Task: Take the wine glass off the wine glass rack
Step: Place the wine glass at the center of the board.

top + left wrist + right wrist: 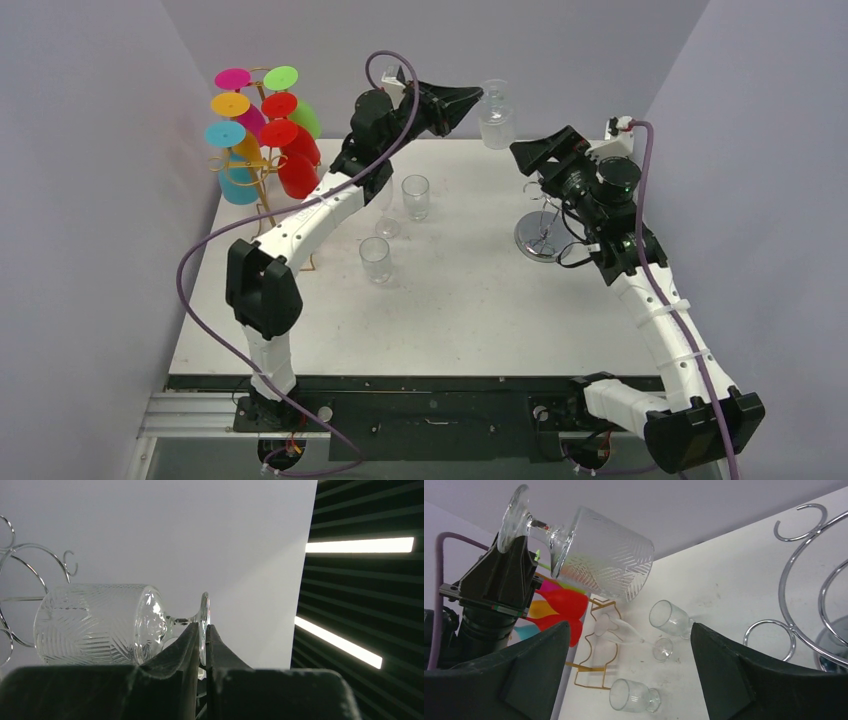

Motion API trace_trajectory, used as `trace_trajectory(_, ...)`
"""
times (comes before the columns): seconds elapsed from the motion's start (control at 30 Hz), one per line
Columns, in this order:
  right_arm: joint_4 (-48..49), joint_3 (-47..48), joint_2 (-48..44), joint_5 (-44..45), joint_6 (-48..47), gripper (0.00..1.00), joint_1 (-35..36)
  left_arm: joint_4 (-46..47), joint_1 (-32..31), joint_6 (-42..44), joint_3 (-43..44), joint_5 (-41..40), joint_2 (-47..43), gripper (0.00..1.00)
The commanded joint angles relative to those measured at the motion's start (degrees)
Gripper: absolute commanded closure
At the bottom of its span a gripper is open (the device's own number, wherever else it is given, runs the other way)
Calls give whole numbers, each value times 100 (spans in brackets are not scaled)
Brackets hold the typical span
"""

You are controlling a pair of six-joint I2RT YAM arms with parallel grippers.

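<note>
The left fingers (pixel 192 642) clench the wine glass (pixel 95 625) by its foot, long axis tipped, mouth toward 6 o'clock from above. The right fingers (pixel 734 670) gape empty over the white surface (pixel 470 310).

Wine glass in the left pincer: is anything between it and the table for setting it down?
Nothing visible stands under the wine glass. Three small glasses stand on the table nearer the arms, and the chrome rack is off to its right.

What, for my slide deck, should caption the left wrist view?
Left gripper pinches the glass by its foot, bowl sideways; rack wires at left edge.
</note>
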Motion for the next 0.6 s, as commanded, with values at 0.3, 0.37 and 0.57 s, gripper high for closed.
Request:
trace_trajectory(0.3,3323,-981,-140,-585,1251,13,178,1737,320,-1208,-1232,290,-1525,100)
trace_trajectory(0.37,3631,-1033,-87,-581,1304,13,305,1803,334,-1279,-1300,293,-1612,100)
trace_trajectory(0.57,4469,-1224,71,-553,1576,12,646,1990,340,-1444,-1447,319,-1794,100)
